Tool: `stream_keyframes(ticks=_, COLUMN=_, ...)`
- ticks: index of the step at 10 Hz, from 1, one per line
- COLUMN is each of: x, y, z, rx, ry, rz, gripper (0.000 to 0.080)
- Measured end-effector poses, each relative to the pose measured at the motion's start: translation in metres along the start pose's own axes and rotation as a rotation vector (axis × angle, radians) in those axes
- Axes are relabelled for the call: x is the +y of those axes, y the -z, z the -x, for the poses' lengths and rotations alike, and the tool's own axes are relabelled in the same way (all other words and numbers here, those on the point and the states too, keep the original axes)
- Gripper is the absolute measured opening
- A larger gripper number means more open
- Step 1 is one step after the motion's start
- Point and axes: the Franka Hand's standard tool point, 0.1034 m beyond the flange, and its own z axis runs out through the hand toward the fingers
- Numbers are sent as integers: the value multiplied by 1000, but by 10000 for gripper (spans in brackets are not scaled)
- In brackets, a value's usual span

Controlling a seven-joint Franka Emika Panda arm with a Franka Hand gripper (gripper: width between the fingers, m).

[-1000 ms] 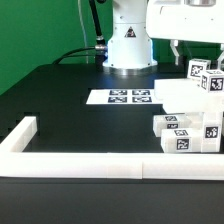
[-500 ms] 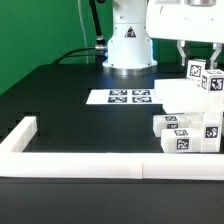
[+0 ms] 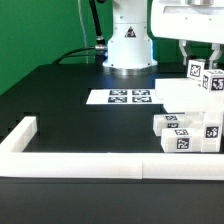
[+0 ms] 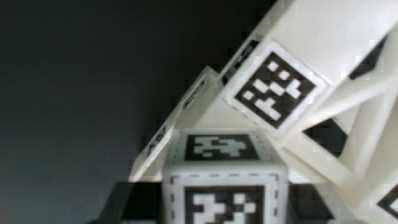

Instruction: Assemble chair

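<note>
The chair's white tagged parts are joined together at the exterior view's right. A small white block part (image 3: 198, 71) stands upright on top of them, and my gripper (image 3: 196, 58) comes down from above with a finger on each side of it. In the wrist view the same tagged block (image 4: 224, 180) fills the space between my dark fingers (image 4: 139, 200), so the gripper (image 4: 222, 205) is shut on it. Beyond the block lies a cross-braced frame (image 4: 347, 110) with a large tag.
The marker board (image 3: 129, 97) lies flat in the middle of the black table. A long white border wall (image 3: 90, 165) runs along the near edge and turns up at the left (image 3: 24, 131). The arm's base (image 3: 128, 45) stands at the back.
The fingers stood wide apart around the block a second ago and have closed onto it. The arm has stayed in place, but the gripper has turned a little and the block has shifted slightly with it.
</note>
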Motion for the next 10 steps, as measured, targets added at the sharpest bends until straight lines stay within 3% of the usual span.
stream_keyframes(ticks=5, x=-2, y=0, z=2, rx=-8, ry=-245, rz=-8, gripper=287)
stream_keyframes(ticks=7, x=0, y=-1, z=-3, rx=-8, ry=-371, rz=-43, gripper=287)
stream_keyframes(ticks=10, x=-4, y=-1, z=-2, rx=-15, ry=-555, rz=-56, gripper=287)
